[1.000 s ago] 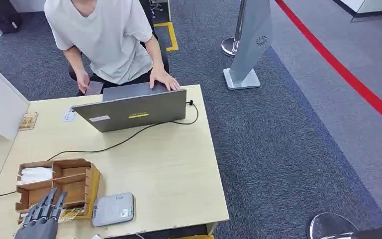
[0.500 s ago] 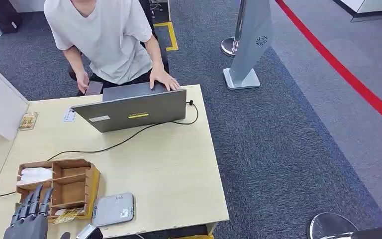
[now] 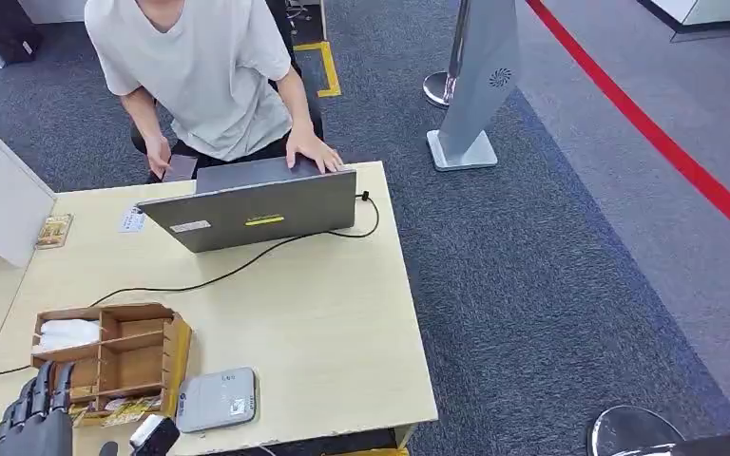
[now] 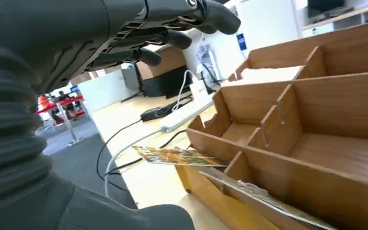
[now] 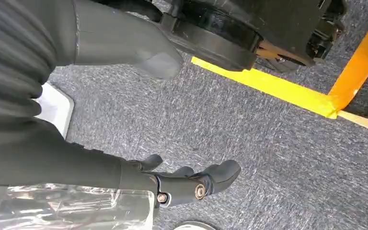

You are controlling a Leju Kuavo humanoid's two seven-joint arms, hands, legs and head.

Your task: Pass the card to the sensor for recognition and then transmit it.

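The thin printed yellow card (image 4: 179, 155) lies across the near corner of the brown wooden compartment box (image 3: 143, 356), untouched, so nothing of the task is done: I judge the pickup, the pass over the flat grey sensor pad (image 3: 216, 399) and the handover all remain. My left hand (image 3: 33, 418) hovers beside the box, fingers spread, holding nothing. My right hand (image 5: 172, 184) hangs over carpet, loosely open, empty.

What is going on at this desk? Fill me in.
The robot's left hand hovers open at the near end of the wooden organizer, holding nothing. A patterned card sticks out of the organizer's near side, beside the grey sensor pad. The right hand hangs over the carpet. Across the desk, a person works at a laptop.
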